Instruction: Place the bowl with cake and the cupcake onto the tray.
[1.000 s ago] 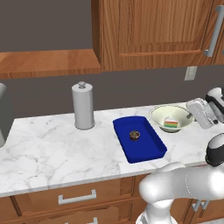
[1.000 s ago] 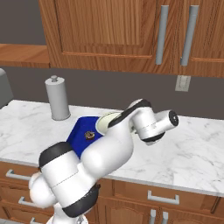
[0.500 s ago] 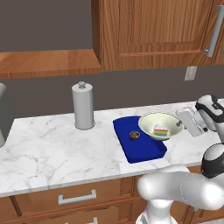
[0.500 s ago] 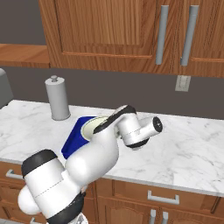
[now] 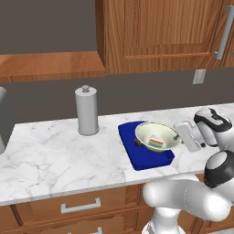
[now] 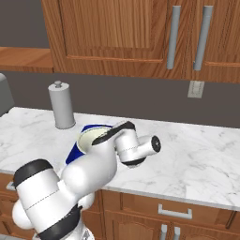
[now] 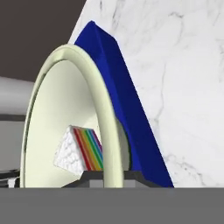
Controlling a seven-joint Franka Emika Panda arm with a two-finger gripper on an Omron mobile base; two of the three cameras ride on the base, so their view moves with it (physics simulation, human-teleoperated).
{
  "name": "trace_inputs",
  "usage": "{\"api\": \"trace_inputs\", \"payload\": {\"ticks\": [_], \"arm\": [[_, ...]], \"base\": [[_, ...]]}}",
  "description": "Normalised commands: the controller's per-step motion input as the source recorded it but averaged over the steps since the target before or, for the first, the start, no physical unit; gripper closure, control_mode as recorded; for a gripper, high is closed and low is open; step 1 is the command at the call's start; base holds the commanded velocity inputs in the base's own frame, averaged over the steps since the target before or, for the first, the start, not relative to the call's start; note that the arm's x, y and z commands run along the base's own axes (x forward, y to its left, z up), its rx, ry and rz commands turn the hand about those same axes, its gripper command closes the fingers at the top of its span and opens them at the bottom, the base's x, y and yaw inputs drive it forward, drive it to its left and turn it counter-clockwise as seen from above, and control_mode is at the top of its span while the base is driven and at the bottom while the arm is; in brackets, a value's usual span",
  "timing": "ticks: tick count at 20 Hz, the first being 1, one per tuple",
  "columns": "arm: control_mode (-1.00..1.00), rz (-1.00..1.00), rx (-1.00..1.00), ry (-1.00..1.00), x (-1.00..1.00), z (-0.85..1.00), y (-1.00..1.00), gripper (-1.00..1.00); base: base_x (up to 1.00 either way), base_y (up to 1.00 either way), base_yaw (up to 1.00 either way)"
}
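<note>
The pale cream-green bowl (image 5: 161,132) sits low over the right half of the blue tray (image 5: 129,139), and I cannot tell if it touches the tray. The rainbow-layered cake (image 5: 156,143) slice lies inside the bowl. My gripper (image 5: 181,137) is shut on the bowl's right rim. In the hand view the bowl (image 7: 101,105) stands edge-on between my fingertips, my gripper (image 7: 107,177) clamps its rim, the cake (image 7: 81,151) is in it, and the tray (image 7: 124,98) lies behind. The dark cupcake (image 5: 137,143) peeks out on the tray just left of the bowl. The right base view shows the bowl (image 6: 89,138) and tray (image 6: 74,151) beside my arm.
A grey paper-towel holder (image 5: 87,111) stands at the back of the marble counter, left of the tray. A grey appliance (image 5: 4,119) is at the far left edge. Wooden cabinets hang overhead. Bare marble lies left of the tray and to its right.
The gripper has carried the bowl with the cake leftward, from the counter right of the tray to over the tray. The cupcake on the tray is now partly covered by the bowl.
</note>
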Motion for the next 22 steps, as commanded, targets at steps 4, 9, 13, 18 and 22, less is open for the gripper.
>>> {"api": "trace_inputs", "payload": {"ticks": [4, 9, 13, 18, 22], "arm": [[-1.0, 0.03, 0.08, 0.03, -0.03, -0.32, 0.18, 1.0], [-1.0, 0.03, 0.06, 0.0, -0.26, -0.09, 0.04, 1.0], [-1.0, 0.02, 0.04, 0.0, -0.52, 0.13, 0.01, 1.0], [-1.0, 0.0, 0.07, 0.0, -0.29, 0.31, 0.18, 1.0], [-1.0, 0.0, 0.03, 0.02, -0.01, 0.0, 0.24, 1.0]], "base": [[0.0, 0.0, 0.0], [0.0, 0.0, 0.0], [0.0, 0.0, 0.0], [0.0, 0.0, 0.0], [0.0, 0.0, 0.0]]}}
